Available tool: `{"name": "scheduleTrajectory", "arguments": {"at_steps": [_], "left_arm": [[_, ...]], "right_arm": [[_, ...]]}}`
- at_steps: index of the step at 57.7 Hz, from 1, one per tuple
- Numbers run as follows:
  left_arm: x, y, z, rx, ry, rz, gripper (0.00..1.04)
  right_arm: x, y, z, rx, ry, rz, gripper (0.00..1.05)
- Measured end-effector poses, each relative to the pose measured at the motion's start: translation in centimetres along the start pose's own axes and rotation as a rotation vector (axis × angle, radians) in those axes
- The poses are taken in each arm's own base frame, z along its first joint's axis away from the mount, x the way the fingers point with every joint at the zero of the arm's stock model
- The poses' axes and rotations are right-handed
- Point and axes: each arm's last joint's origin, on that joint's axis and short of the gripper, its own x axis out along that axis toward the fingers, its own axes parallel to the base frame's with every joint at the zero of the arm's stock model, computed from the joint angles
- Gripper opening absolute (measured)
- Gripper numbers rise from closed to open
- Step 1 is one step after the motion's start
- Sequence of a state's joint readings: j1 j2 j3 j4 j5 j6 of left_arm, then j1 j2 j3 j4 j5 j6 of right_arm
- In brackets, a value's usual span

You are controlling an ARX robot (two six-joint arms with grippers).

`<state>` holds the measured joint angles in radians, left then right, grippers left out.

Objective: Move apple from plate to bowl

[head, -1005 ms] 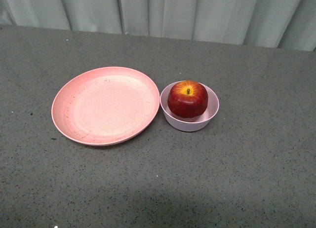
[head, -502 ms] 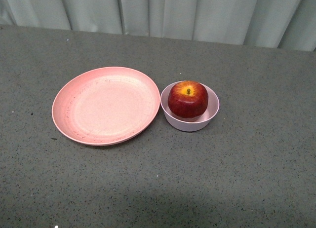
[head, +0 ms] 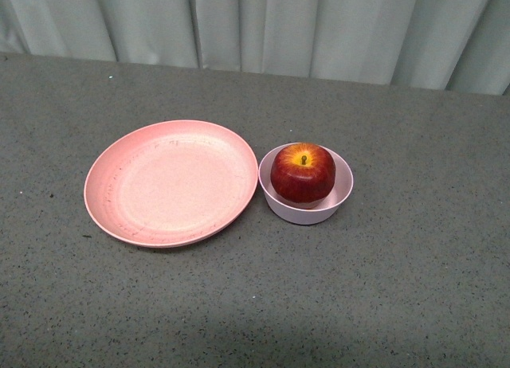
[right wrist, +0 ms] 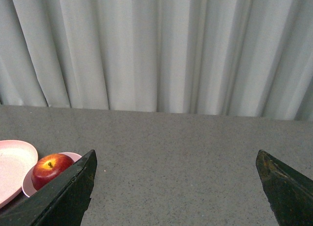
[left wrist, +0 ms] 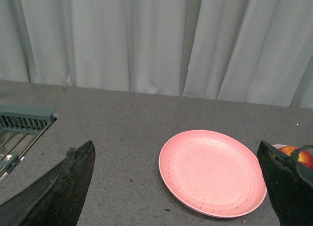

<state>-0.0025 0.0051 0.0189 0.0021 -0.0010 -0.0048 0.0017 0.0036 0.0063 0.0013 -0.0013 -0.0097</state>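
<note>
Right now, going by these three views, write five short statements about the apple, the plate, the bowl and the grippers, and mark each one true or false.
1. The glossy dark red apple sits in the small pale pink bowl. True.
2. The wide shallow pink plate holds a second apple. False: nothing lies on it.
3. The bowl stands on the plate. False: it stands on the grey table beside the plate.
4. The left gripper is open and holds nothing. True.
5. The right gripper is shut on the apple. False: its jaws are wide apart, away from the apple.
</note>
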Motion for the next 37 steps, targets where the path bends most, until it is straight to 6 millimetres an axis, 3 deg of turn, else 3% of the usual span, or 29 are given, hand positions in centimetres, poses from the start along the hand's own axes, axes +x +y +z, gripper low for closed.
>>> {"name": "scheduleTrajectory", "arguments": {"at_steps": [37], "left_arm": [[0.0, 0.0, 0.0, 0.0, 0.0, 0.0, 0.98]], "right_arm": [[0.0, 0.0, 0.0, 0.0, 0.0, 0.0, 0.95]]}}
